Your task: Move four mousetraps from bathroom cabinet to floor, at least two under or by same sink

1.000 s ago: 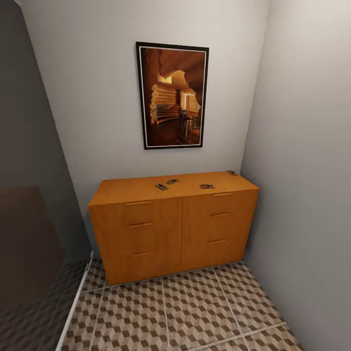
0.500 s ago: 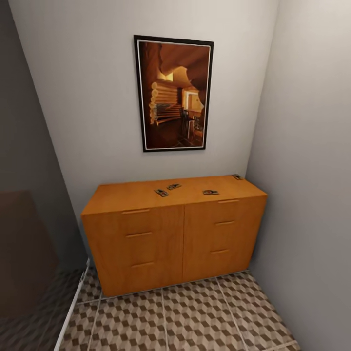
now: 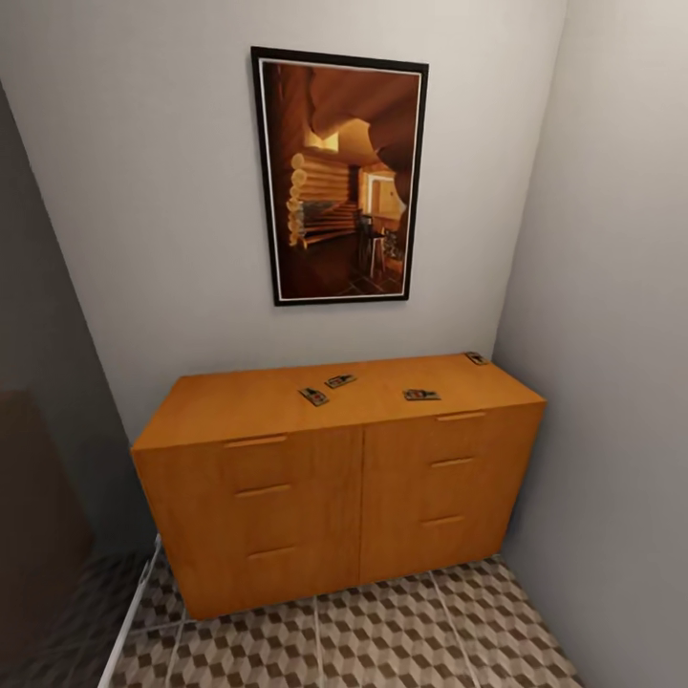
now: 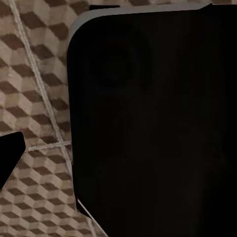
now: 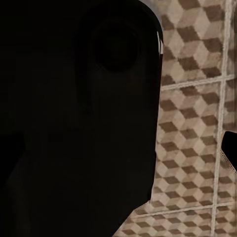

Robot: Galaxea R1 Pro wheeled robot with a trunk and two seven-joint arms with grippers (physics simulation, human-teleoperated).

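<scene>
Resting on the cabinet [image 3: 287, 478] top, seemingly four mousetraps [image 3: 313, 396].

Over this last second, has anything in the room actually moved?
Only the camera: the robot has rolled closer, so the cabinet and the picture loom larger. The four mousetraps lie untouched on the cabinet's top, none yet taken.

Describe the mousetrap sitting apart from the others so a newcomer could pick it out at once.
Find the orange-brown cabinet below the framed picture. Four small mousetraps lie on its flat top. The lone mousetrap sits at the far back corner by the side wall, while the others lie nearer the middle.
</scene>
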